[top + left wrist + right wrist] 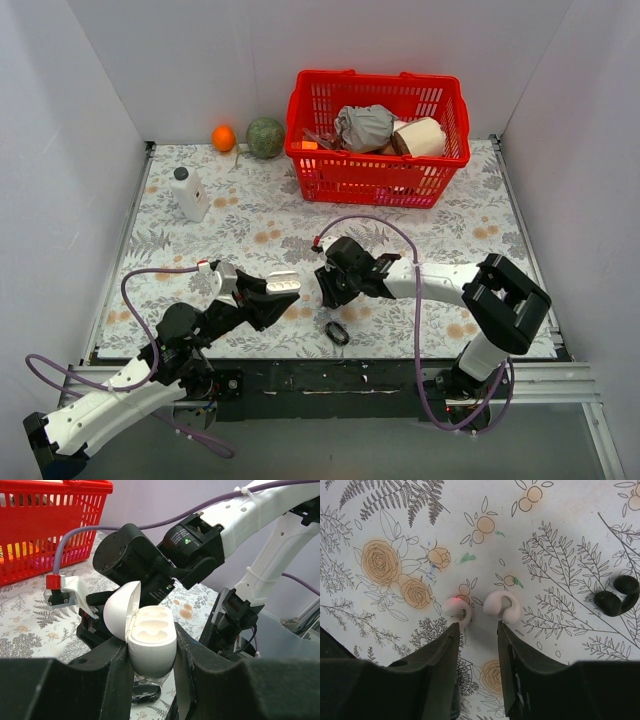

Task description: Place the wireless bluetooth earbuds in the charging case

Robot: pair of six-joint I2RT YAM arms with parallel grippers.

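The white charging case (pixel 150 645) stands upright with its lid (pixel 120 610) swung open and its hollows empty, and my left gripper (pixel 150 655) is shut on its body. In the top view the case (pixel 283 284) is held above the table, facing my right gripper (pixel 328 285). Two small white C-shaped earbuds lie on the cloth: the left earbud (pixel 456 609) shows a red light, the right earbud (pixel 502 607) lies beside it. My right gripper (pixel 477 627) hovers open just short of them, one fingertip near each, with nothing between.
A black C-shaped piece (pixel 617 596) lies to the right of the buds. A red basket (pixel 378 135), a white bottle (pixel 190 194), an orange (pixel 223 137) and a green ball (pixel 265 137) stand at the back.
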